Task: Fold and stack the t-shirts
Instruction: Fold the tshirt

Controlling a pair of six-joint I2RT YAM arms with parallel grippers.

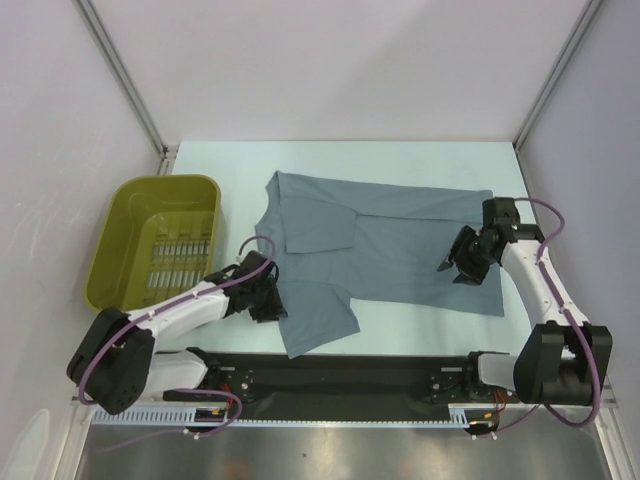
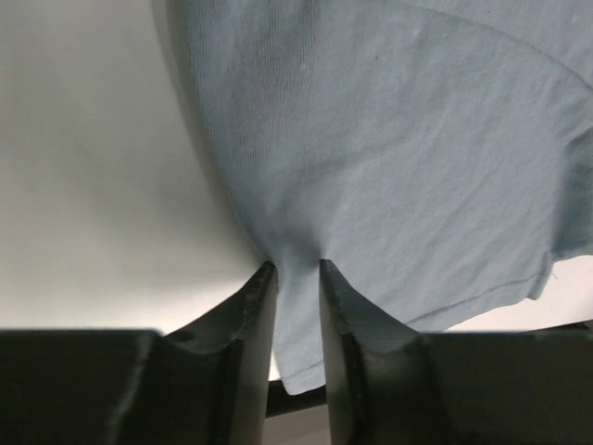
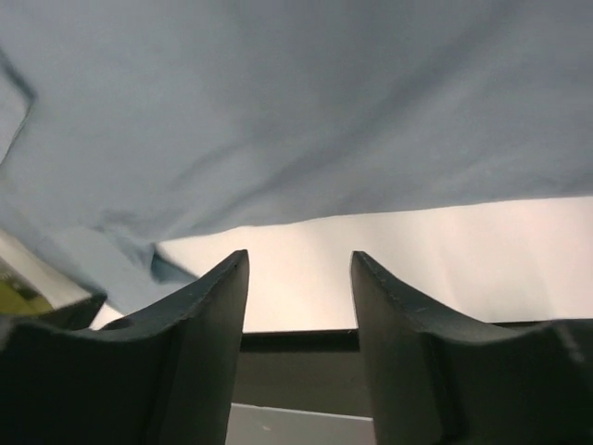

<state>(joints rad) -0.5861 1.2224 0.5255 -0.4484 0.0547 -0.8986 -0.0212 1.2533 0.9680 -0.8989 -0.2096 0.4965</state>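
One slate blue-grey t-shirt lies spread across the white table, with one sleeve folded onto its chest and the other reaching toward the near edge. My left gripper sits low at the shirt's left edge, by that near sleeve. In the left wrist view the edge of the t-shirt lies between the closing fingers of the left gripper, not yet pinched. My right gripper hovers over the shirt's right part, near its hem. In the right wrist view the right gripper is open in the air well above bare table, with the t-shirt just beyond its tips.
An olive basket stands at the left of the table, next to the left arm. A black rail runs along the near edge between the arm bases. Grey walls close in the table on three sides.
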